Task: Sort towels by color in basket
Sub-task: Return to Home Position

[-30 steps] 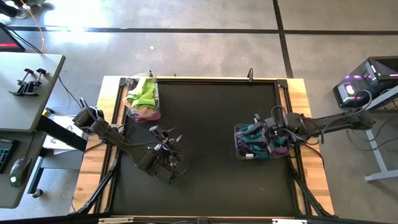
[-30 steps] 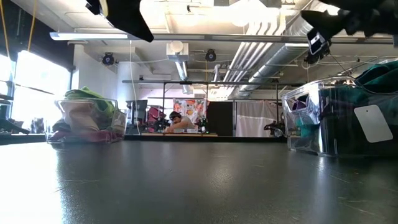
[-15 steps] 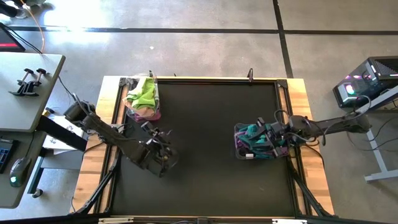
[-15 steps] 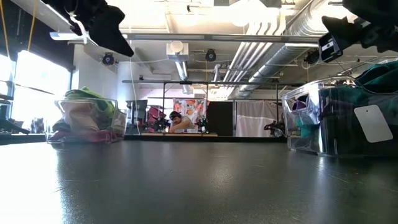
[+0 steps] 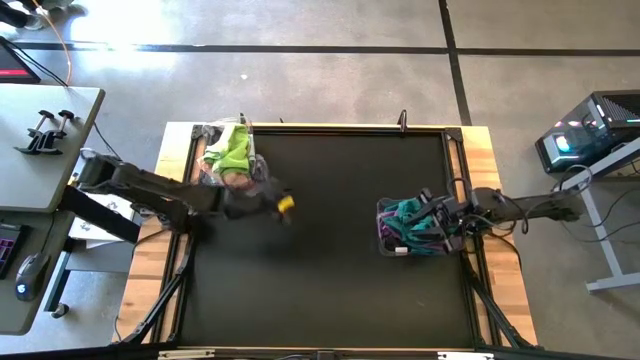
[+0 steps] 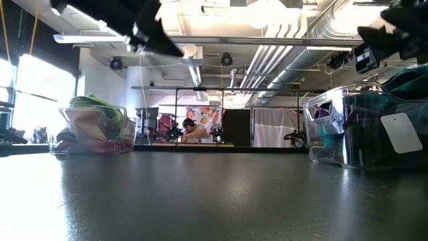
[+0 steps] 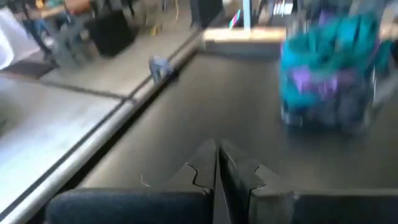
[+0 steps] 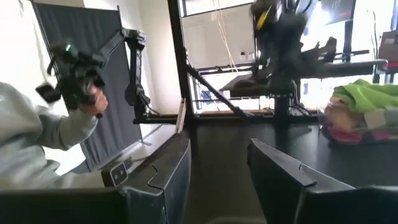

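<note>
A clear basket [image 5: 232, 160] at the table's far left holds lime, peach and magenta towels [image 6: 93, 120]. Another clear basket [image 5: 410, 230] at the right holds teal and purple towels [image 7: 329, 68], with a white tag [image 6: 401, 132] on its side. My left gripper [image 5: 285, 206] hangs shut and empty above the mat, just right of the left basket; its fingers meet in the left wrist view [image 7: 216, 167]. My right gripper [image 5: 428, 220] hovers over the right basket, open [image 8: 217, 180], nothing between its fingers.
The black mat [image 5: 330, 250] lies bare between the two baskets, inside a wooden table border [image 5: 480, 140]. A person in a grey sleeve [image 8: 37, 143] holds a hand controller [image 8: 74, 68] beyond the table. A side desk [image 5: 40, 140] stands to the left.
My left gripper has swung from the near-middle of the mat toward the far edge, ending beside the left basket, turning as it went, and it has shut with nothing in it. The baskets and towels have stayed where they were.
</note>
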